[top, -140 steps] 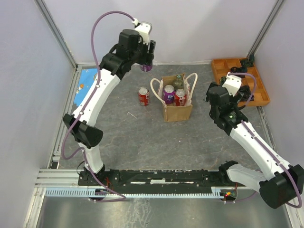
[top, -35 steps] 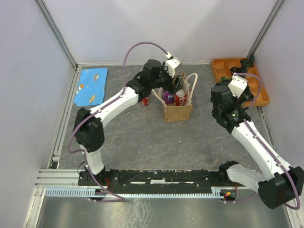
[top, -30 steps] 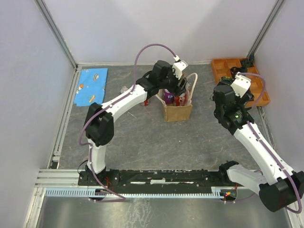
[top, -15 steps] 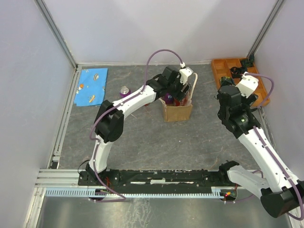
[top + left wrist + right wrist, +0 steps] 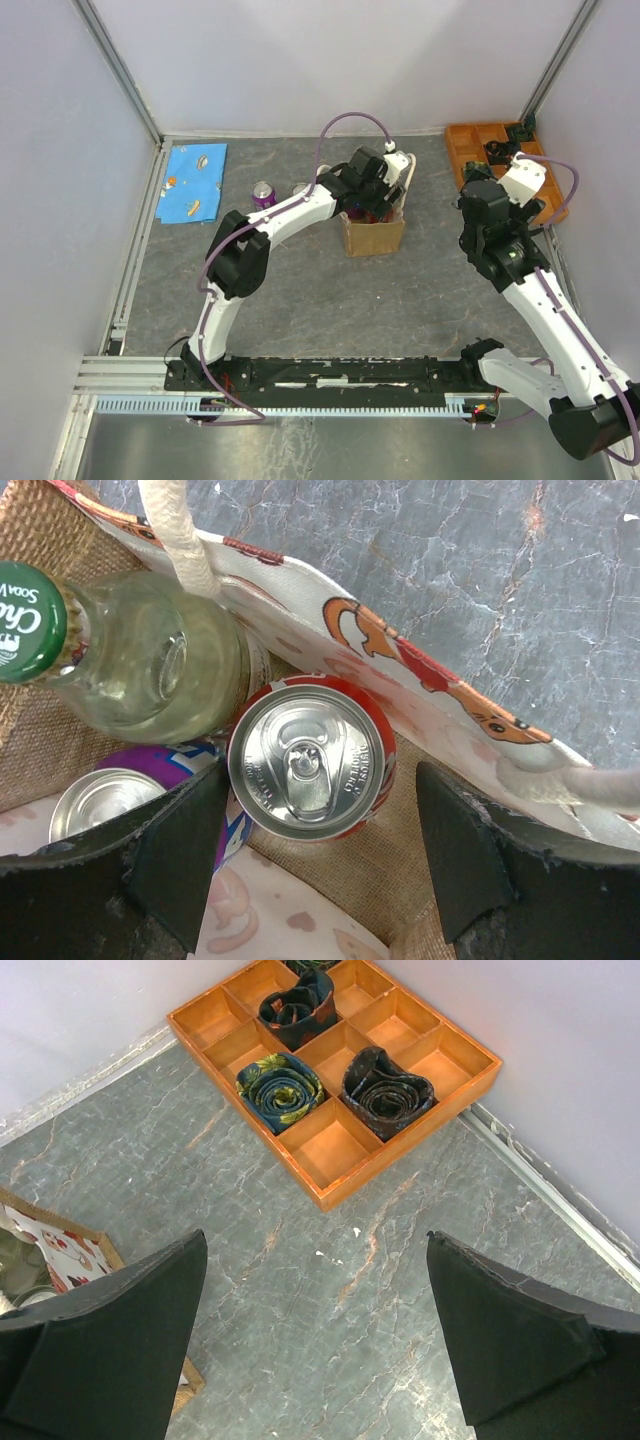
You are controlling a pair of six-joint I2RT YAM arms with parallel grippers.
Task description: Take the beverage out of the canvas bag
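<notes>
Directly below the left gripper (image 5: 318, 855), between its widely spread fingers, the red can (image 5: 312, 757) was seen end-on, with its lid facing the wrist. The can stood upright inside the bag (image 5: 430, 700), so its long axis was aligned with the gripper's line of approach. Nothing was held, and a gap was visible between each finger and the can wall. How far the fingertips had entered the bag mouth could not be determined.

Beside one finger, a purple can (image 5: 100, 805) and a green-capped bottle (image 5: 150, 665) were packed close, the bottle lying against or just beside the red can. Beside the other finger, the printed bag lining and a cream handle (image 5: 590, 785) were located.

A straight descent followed by closure was judged to be required, with least clearance on the bottle side.

The right gripper (image 5: 312, 1350) was well apart from the bag, its fingers spread wide and empty, with the tray (image 5: 412, 1125) ahead of it. The left arm was therefore the nearer one.
</notes>
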